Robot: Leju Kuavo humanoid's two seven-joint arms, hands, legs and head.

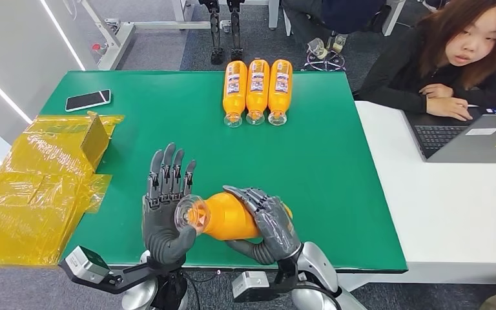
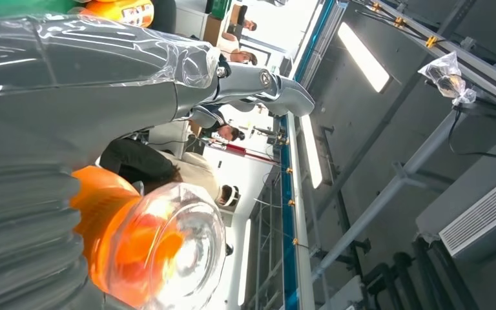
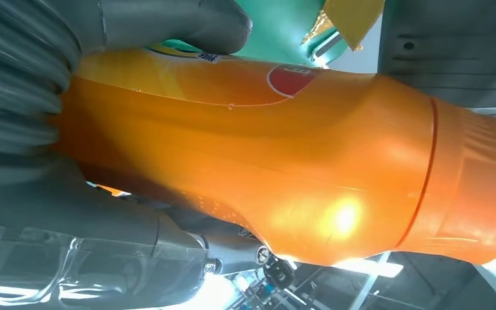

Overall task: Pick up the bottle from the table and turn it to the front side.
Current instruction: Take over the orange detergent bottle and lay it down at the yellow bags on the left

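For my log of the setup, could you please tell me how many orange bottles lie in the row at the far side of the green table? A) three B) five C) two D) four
A: three bottles lie side by side at the far edge of the green table.

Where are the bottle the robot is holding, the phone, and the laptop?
held bottle (image 1: 229, 216): head view, on its orange body between the hands.
phone (image 1: 88, 99): head view, middle of its dark screen.
laptop (image 1: 442, 135): head view, on its keyboard.

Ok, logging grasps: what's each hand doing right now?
Left hand: fingers apart, bottle end against its palm.
Right hand: holding the bottle.
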